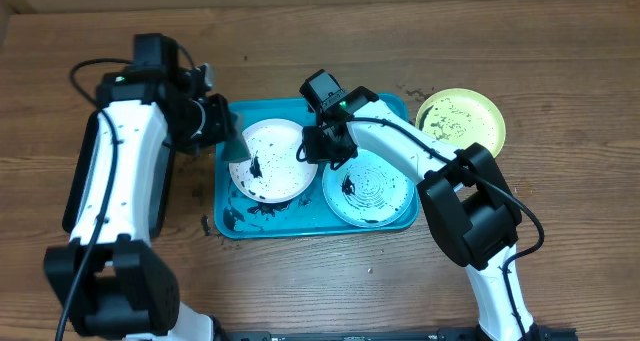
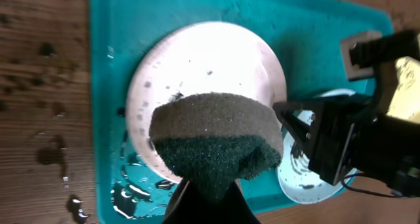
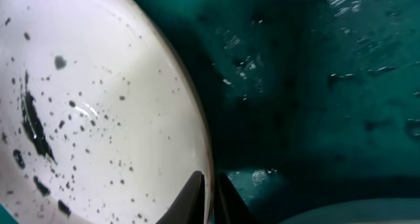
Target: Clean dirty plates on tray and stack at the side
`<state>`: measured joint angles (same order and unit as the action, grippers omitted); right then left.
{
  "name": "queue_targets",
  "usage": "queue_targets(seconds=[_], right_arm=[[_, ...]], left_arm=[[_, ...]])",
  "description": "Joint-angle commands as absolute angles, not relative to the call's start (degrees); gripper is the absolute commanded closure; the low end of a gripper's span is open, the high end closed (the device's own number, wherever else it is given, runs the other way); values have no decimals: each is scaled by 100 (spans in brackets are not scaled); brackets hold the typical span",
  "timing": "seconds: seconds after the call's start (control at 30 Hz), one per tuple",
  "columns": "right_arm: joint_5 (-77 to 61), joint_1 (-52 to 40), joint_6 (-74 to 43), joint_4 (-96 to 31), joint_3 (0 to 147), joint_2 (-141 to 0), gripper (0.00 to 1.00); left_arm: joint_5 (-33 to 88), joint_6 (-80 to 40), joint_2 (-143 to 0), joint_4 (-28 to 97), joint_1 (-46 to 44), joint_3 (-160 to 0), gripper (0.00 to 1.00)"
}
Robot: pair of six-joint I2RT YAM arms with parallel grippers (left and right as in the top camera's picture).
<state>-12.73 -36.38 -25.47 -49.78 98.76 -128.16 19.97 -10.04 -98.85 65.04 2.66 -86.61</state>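
The turquoise tray (image 1: 270, 111) holds a white plate (image 1: 268, 159) on its left and a pale mint plate (image 1: 368, 187) on its right, both speckled with black dirt. A yellow-green plate (image 1: 461, 119) lies on the table to the right of the tray. My left gripper (image 2: 209, 184) is shut on a dark green sponge (image 2: 216, 135), which hangs over the white plate (image 2: 203, 60) near its left edge. My right gripper (image 3: 210, 184) is shut on the white plate's (image 3: 98, 119) right rim, one finger over it and one under.
Dirty water pools in the tray's front left corner (image 1: 245, 216). Wet spots and crumbs lie on the wooden table left of the tray (image 2: 52, 152). The left gripper is over the tray's left edge, the right one near the tray's middle.
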Motion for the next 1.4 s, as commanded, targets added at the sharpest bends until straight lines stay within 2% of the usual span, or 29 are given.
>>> queue_targets(seconds=[0.0,0.07,0.17,0.2,0.3,0.4,0.6,0.77,0.9,1.07,1.3,1.37], right_arm=[[-1619,-3627,-2624,-4958,10051,-12838,90],[-1590,-3627,-2766,-4890,10049,-12838,87],[-1313,-3627,-2969,-4814,10047,-12840,68],[-1175,-3629,-3072,-4794,10047,-12840,64],[-1144,-3627,-3087,-4665,10047,-12840,60],[-1127,-3625,-2978,-4600,10047,-12840,64],[-969,-3627,-2808,-4552,10038,-12840,86],[-902,-3627,-2832,-4418,9891,-12840,88],[-904,-3627,-2851,-4401,9865,-12840,96],[-902,-3627,-2851,-4405,9865,-12840,96],[-899,-3625,-2821,-4438,9863,-12840,96],[-899,-3627,-2565,-4466,9863,-12840,96]], left_arm=[[2038,-875,-10219,6543,3,-8635,96],[2038,-910,-10422,6532,-148,-8635,96],[2036,-941,-10759,6440,-355,-8635,96],[2025,-941,-10864,6420,-410,-8635,96],[1981,-947,-11148,6320,-486,-8635,96],[1883,-1267,-11358,6184,-486,-8635,96],[1885,-1446,-11695,5900,-493,-8635,96],[1883,-1590,-11856,5749,-502,-8635,96],[1844,-1697,-12018,5666,-530,-8635,96],[1566,-1695,-12320,5649,-617,-8635,96],[268,-1697,-12475,5699,-609,-8637,96],[-467,-1697,-12473,5817,-541,-8646,96]])
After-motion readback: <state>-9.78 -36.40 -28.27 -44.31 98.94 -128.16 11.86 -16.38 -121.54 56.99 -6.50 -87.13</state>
